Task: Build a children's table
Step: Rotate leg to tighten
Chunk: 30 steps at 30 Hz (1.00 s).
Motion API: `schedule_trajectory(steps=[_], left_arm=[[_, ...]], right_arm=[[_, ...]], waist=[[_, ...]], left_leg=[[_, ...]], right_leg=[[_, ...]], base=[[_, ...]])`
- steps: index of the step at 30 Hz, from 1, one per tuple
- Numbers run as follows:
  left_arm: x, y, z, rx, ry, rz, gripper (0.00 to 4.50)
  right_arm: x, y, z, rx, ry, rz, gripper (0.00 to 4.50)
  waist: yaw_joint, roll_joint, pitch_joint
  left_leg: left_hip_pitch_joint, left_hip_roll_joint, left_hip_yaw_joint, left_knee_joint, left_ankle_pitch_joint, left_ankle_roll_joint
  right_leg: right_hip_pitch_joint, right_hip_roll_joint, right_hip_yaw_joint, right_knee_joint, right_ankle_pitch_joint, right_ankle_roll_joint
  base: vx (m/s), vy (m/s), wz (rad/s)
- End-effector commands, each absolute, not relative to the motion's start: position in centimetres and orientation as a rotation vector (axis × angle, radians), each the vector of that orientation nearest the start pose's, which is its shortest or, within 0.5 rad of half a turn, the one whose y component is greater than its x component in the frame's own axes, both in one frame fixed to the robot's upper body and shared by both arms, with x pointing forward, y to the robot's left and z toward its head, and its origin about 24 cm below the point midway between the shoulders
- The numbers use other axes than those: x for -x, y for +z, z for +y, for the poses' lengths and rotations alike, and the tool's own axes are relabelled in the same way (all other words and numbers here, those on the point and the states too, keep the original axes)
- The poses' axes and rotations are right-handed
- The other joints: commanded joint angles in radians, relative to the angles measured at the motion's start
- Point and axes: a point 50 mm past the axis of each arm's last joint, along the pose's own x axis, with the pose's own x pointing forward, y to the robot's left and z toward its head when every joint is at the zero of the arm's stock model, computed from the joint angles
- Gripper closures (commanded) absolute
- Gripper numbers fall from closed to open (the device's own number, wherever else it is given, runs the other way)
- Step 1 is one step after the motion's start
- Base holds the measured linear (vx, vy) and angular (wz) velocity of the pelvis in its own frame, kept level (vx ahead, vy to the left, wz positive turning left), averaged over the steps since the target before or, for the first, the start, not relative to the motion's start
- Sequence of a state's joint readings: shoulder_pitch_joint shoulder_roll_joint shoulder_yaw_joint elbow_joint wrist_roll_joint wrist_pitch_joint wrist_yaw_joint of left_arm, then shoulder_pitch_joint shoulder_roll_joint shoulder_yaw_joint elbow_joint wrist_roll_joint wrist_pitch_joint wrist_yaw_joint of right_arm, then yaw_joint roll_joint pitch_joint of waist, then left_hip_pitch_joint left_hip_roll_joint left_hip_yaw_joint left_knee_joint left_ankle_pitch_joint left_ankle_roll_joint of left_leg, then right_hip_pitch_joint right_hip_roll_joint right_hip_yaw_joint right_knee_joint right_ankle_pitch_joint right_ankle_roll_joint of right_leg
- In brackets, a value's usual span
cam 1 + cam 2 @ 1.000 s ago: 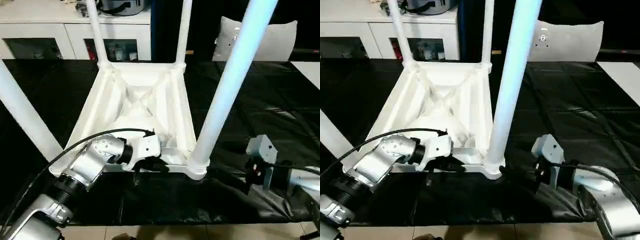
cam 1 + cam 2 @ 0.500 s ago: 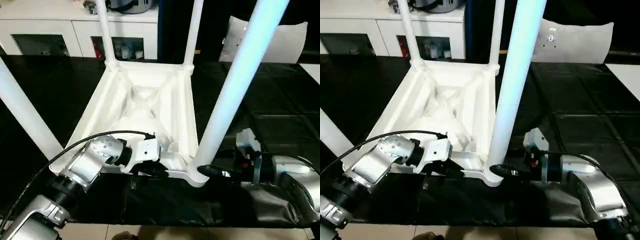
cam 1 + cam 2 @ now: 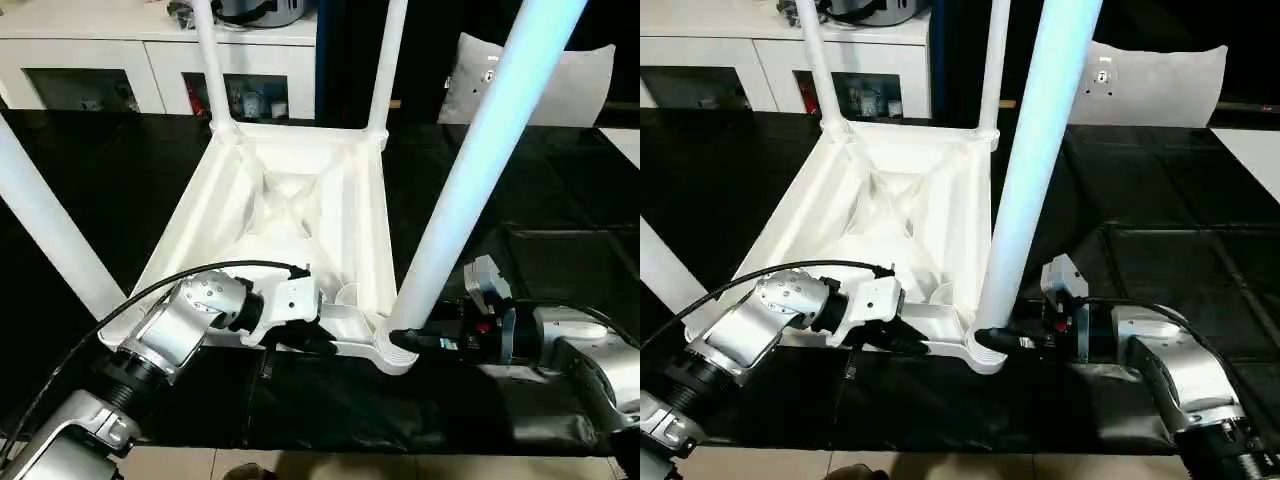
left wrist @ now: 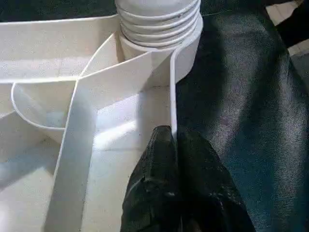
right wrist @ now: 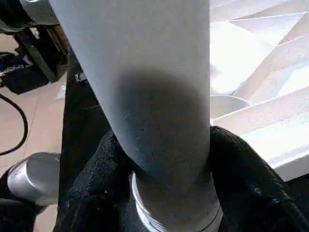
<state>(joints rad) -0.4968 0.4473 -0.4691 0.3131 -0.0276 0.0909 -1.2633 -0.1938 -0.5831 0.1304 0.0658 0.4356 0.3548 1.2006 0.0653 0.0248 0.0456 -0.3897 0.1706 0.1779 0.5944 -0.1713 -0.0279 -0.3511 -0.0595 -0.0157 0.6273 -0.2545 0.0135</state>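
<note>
Upside-down table top (image 3: 290, 215) centre on black mat (image 3: 560, 200), four legs seated.

Near-right leg (image 3: 470, 170) at 4 o'clock: right gripper (image 3: 1012, 341) fingers clasping base; off-axis twist risks cross-threading, tipping.

Left gripper (image 3: 312, 340) clamped on 6 o'clock rim; slip frees top.

Versus earlier: right gripper was apart from leg, wider; left unchanged.

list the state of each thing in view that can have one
white plastic table top: upside down, ribs up, on the black mat
four white tubular legs: upright in the corner sockets
left tool: shut on the top's near rim
right tool: fingers around the near right leg's base
</note>
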Motion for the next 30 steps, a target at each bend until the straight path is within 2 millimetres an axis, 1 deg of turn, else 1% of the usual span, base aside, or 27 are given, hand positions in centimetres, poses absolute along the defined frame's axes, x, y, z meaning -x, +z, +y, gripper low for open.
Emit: schedule_trajectory(steps=[1,2,4,5,6,7,8,9,10,11,12,13,14,15,16,17,18,19,20,21,22,24,25,26,28,29,30], left_arm=[[-27.5,5.5,9.9,-0.463,-1.581,0.391,4.50],[-27.5,5.5,9.8,-0.463,-1.580,0.391,4.50],[-27.4,5.4,9.4,-0.431,-1.544,0.396,4.50],[-27.4,5.3,9.0,-0.417,-1.504,0.398,4.50],[-27.5,5.3,9.0,-0.416,-1.496,0.398,4.50],[-27.6,5.2,8.5,-0.415,-1.459,0.401,4.50],[-27.7,5.0,7.9,-0.416,-1.423,0.402,4.50],[-27.9,4.9,7.3,-0.406,-1.384,0.411,4.50],[-27.9,4.9,7.3,-0.406,-1.384,0.411,4.50],[-28.1,4.9,6.1,-0.378,-1.331,0.424,4.50],[-28.2,4.9,5.6,-0.366,-1.307,0.431,4.50],[-28.2,4.9,5.6,-0.366,-1.307,0.431,4.50],[-28.6,4.9,5.0,-0.372,-1.264,0.439,4.50],[-29.0,4.8,4.6,-0.393,-1.233,0.445,4.50],[-29.3,4.8,4.4,-0.415,-1.211,0.446,4.50],[-29.6,4.8,4.3,-0.443,-1.193,0.441,4.50],[-29.7,4.8,4.3,-0.452,-1.189,0.440,4.50],[-29.8,4.8,4.3,-0.458,-1.184,0.438,4.50],[-29.9,4.8,4.4,-0.462,-1.179,0.433,4.50],[-30.0,4.9,4.6,-0.463,-1.171,0.435,4.50],[-30.0,4.9,4.9,-0.469,-1.171,0.435,4.50],[-30.0,4.9,5.3,-0.491,-1.187,0.427,4.50],[-29.9,4.8,5.7,-0.498,-1.199,0.428,4.50],[-29.8,4.7,6.3,-0.505,-1.224,0.427,4.50],[-29.7,4.7,7.1,-0.509,-1.253,0.426,4.50],[-29.6,4.7,7.5,-0.508,-1.273,0.424,4.50],[-29.6,4.7,7.6,-0.507,-1.275,0.424,4.50]], right_arm=[[-24.7,5.7,-16.6,-0.040,1.233,0.374,2.45],[-24.7,5.7,-16.6,-0.040,1.232,0.374,2.45],[-25.1,5.4,-15.6,-0.034,1.139,0.359,2.46],[-25.6,5.2,-14.8,-0.040,1.059,0.352,2.46],[-25.7,5.2,-14.7,-0.041,1.047,0.353,2.47],[-26.3,5.0,-14.2,-0.048,0.965,0.363,2.47],[-26.9,4.8,-13.8,-0.048,0.884,0.375,2.49],[-27.5,4.6,-13.5,-0.056,0.805,0.389,2.50],[-27.5,4.6,-13.5,-0.056,0.805,0.389,2.50],[-28.3,4.5,-13.1,-0.072,0.687,0.411,2.51],[-28.6,4.5,-13.0,-0.065,0.643,0.413,2.51],[-28.6,4.5,-13.0,-0.065,0.643,0.413,2.51],[-29.0,4.5,-12.8,-0.051,0.589,0.414,2.51],[-29.1,4.6,-12.6,-0.060,0.591,0.396,2.51],[-29.1,4.8,-12.4,-0.071,0.597,0.379,2.17],[-29.1,5.0,-12.4,-0.093,0.601,0.357,2.17],[-29.1,5.1,-12.4,-0.100,0.603,0.349,1.97],[-29.0,5.2,-12.4,-0.101,0.600,0.342,1.97],[-28.9,5.3,-12.6,-0.083,0.613,0.325,1.81],[-28.7,5.4,-12.9,-0.065,0.619,0.314,1.78],[-28.6,5.5,-13.2,-0.052,0.629,0.301,1.75],[-28.3,5.7,-14.0,-0.038,0.636,0.283,1.43],[-28.2,5.7,-14.6,-0.021,0.649,0.272,1.37],[-27.9,6.0,-15.6,0.003,0.686,0.253,1.31],[-27.5,6.4,-16.9,0.017,0.732,0.236,1.21],[-27.3,6.6,-17.6,0.036,0.757,0.233,1.05],[-27.3,6.6,-17.7,0.038,0.760,0.233,0.95]], waist=[[0.005,-0.002,-0.053],[0.001,-0.007,-0.050],[-0.008,-0.005,-0.042],[-0.015,-0.007,-0.037],[-0.019,-0.007,-0.037],[-0.025,-0.008,-0.036],[-0.033,-0.011,-0.035],[-0.036,-0.011,-0.035],[-0.046,-0.012,-0.035],[-0.050,-0.014,-0.038],[-0.055,-0.013,-0.042],[-0.055,-0.013,-0.041],[-0.055,-0.019,-0.042],[-0.054,-0.016,-0.041],[-0.052,-0.015,-0.041],[-0.048,-0.014,-0.041],[-0.044,-0.016,-0.043],[-0.041,-0.014,-0.044],[-0.037,-0.010,-0.044],[-0.032,-0.012,-0.044],[-0.029,-0.013,-0.044],[-0.022,-0.011,-0.046],[-0.021,-0.011,-0.047],[-0.020,-0.013,-0.048],[-0.013,-0.013,-0.051],[-0.007,-0.013,-0.053],[-0.005,-0.013,-0.054]], left_leg=[[0.026,0.064,-0.023,-0.073,-0.185,0.050],[0.024,0.063,-0.024,-0.077,-0.201,0.042],[0.029,0.062,-0.025,-0.083,-0.287,0.008],[0.032,0.060,-0.027,-0.086,-0.334,-0.015],[0.034,0.059,-0.028,-0.087,-0.350,-0.027],[0.030,0.058,-0.032,-0.089,-0.361,-0.035],[0.022,0.056,-0.037,-0.095,-0.366,-0.050],[0.022,0.056,-0.039,-0.096,-0.372,-0.058],[0.024,0.055,-0.042,-0.096,-0.391,-0.076],[0.026,0.054,-0.042,-0.095,-0.394,-0.081],[0.024,0.053,-0.041,-0.093,-0.372,-0.080],[0.023,0.052,-0.041,-0.093,-0.368,-0.076],[0.022,0.052,-0.038,-0.091,-0.363,-0.064],[0.024,0.053,-0.036,-0.091,-0.358,-0.061],[0.032,0.052,-0.031,-0.087,-0.372,-0.057],[0.032,0.052,-0.032,-0.086,-0.370,-0.053],[0.029,0.053,-0.031,-0.087,-0.354,-0.047],[0.029,0.053,-0.030,-0.087,-0.346,-0.045],[0.028,0.054,-0.029,-0.088,-0.336,-0.042],[0.027,0.055,-0.029,-0.089,-0.333,-0.041],[0.027,0.056,-0.028,-0.089,-0.331,-0.041],[0.027,0.056,-0.027,-0.088,-0.320,-0.033],[0.028,0.056,-0.026,-0.087,-0.316,-0.031],[0.025,0.055,-0.026,-0.086,-0.303,-0.024],[0.023,0.057,-0.025,-0.083,-0.273,-0.010],[0.023,0.057,-0.023,-0.080,-0.243,0.005],[0.020,0.056,-0.023,-0.079,-0.214,0.018]], right_leg=[[0.015,-0.084,0.030,-0.073,-0.020,-0.283],[0.014,-0.081,0.029,-0.074,-0.034,-0.281],[0.008,-0.083,0.033,-0.086,-0.175,-0.265],[0.003,-0.084,0.034,-0.092,-0.266,-0.250],[0.001,-0.085,0.035,-0.094,-0.302,-0.242],[0.003,-0.087,0.034,-0.095,-0.337,-0.231],[0.006,-0.086,0.031,-0.096,-0.386,-0.204],[0.004,-0.086,0.031,-0.098,-0.405,-0.192],[-0.002,-0.084,0.030,-0.097,-0.424,-0.181],[-0.004,-0.085,0.032,-0.100,-0.429,-0.168],[-0.006,-0.083,0.033,-0.098,-0.391,-0.170],[-0.007,-0.083,0.033,-0.101,-0.381,-0.168],[-0.006,-0.082,0.034,-0.104,-0.359,-0.165],[-0.009,-0.080,0.036,-0.103,-0.344,-0.166],[-0.018,-0.079,0.039,-0.109,-0.339,-0.169],[-0.015,-0.081,0.041,-0.111,-0.334,-0.167],[-0.012,-0.080,0.041,-0.109,-0.308,-0.165],[-0.012,-0.079,0.040,-0.107,-0.291,-0.167],[-0.011,-0.078,0.041,-0.105,-0.260,-0.172],[-0.009,-0.076,0.039,-0.104,-0.239,-0.174],[-0.008,-0.076,0.040,-0.103,-0.230,-0.174],[-0.005,-0.079,0.040,-0.104,-0.211,-0.173],[-0.005,-0.079,0.041,-0.103,-0.204,-0.174],[-0.003,-0.078,0.040,-0.102,-0.185,-0.176],[0.004,-0.078,0.039,-0.097,-0.133,-0.182],[0.006,-0.078,0.039,-0.094,-0.079,-0.190],[0.010,-0.076,0.036,-0.089,-0.029,-0.202]], base=[[0.000,0.000,0.00],[0.000,0.000,0.00],[0.000,0.000,0.00],[0.000,0.000,0.00],[0.000,0.000,0.00],[0.000,0.000,0.00],[0.000,0.000,0.00],[-0.044,0.014,-0.19],[0.000,0.000,0.00],[0.000,0.000,0.00],[0.000,0.000,0.00],[0.000,0.000,0.00],[0.000,0.000,0.00],[0.000,0.000,0.00],[0.000,0.000,0.00],[0.000,0.000,0.00],[0.000,0.000,0.00],[0.000,0.000,0.00],[0.000,0.000,0.00],[0.000,0.000,0.00],[0.000,0.000,0.00],[0.000,0.000,0.00],[0.000,0.000,0.00],[0.000,0.000,0.00],[0.000,0.000,0.00],[0.000,0.000,0.00],[0.000,0.000,0.00]])
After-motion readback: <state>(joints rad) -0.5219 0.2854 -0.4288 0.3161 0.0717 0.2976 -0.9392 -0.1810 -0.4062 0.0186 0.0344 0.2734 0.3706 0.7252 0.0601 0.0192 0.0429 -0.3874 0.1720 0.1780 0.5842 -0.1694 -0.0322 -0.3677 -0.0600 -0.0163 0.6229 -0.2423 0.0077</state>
